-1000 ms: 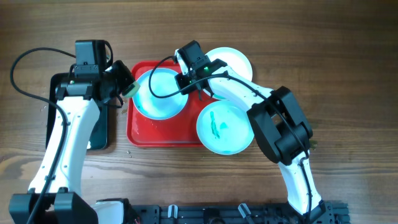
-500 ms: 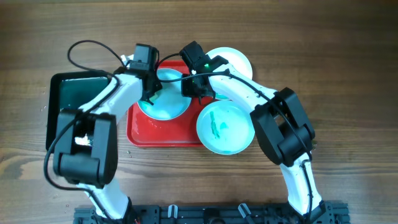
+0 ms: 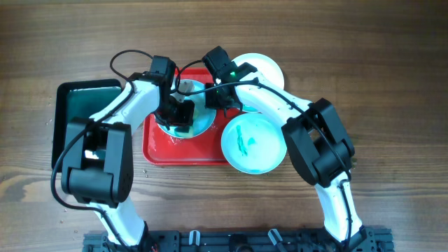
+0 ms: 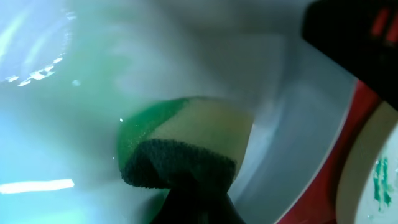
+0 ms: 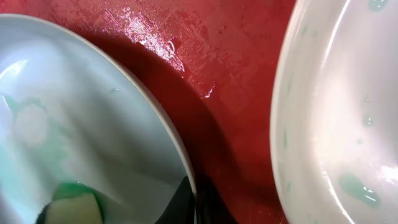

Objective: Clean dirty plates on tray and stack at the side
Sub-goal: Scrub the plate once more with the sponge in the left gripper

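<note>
At 5 o'clock of the red tray (image 3: 182,150), overlapping its corner, the smeared plate (image 3: 252,143) lies unwiped. On the tray's left half, the left gripper (image 3: 176,112) is clamped on a sponge (image 4: 186,140) pressed into the wet plate (image 3: 201,120), while the right gripper (image 3: 218,98) pinches that plate's rim at 3 o'clock. The far plate (image 3: 266,66) sits at 1 o'clock. Risk: a hard scrub could twist the slick rim loose and knock the wet plate into its 2 neighbours.
</note>
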Robot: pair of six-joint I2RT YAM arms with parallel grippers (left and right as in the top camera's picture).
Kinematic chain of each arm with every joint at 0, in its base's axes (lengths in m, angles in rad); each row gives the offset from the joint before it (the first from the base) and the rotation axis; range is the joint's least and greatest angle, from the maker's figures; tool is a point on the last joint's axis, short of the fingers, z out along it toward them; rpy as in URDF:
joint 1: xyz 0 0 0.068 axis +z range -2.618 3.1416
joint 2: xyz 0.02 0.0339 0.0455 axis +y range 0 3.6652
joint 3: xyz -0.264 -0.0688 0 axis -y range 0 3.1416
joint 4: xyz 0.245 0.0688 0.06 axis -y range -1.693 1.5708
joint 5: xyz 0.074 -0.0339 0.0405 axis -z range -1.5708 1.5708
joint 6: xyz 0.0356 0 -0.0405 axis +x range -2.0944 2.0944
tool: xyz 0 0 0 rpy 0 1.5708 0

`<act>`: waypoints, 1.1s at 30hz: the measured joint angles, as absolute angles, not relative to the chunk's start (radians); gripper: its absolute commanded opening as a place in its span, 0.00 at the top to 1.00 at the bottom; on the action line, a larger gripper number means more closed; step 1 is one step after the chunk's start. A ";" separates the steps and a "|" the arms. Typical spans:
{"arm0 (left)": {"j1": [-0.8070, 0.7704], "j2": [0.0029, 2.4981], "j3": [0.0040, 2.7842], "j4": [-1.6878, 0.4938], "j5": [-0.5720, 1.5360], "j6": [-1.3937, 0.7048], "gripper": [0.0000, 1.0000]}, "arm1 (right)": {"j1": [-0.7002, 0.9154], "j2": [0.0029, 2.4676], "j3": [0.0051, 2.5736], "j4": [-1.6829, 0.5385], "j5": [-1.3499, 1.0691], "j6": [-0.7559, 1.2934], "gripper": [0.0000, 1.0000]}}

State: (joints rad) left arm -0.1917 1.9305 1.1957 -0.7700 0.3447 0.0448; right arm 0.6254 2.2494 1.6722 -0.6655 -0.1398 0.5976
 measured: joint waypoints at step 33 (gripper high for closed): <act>-0.214 1.936 1.257 -0.691 0.037 -0.434 0.96 | 0.615 2.250 1.670 -0.648 -0.118 0.605 0.96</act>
State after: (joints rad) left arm -0.2138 1.9358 1.2572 -0.6914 0.0368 -0.4339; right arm 0.6151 2.2498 1.6703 -0.6476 -0.1184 0.6052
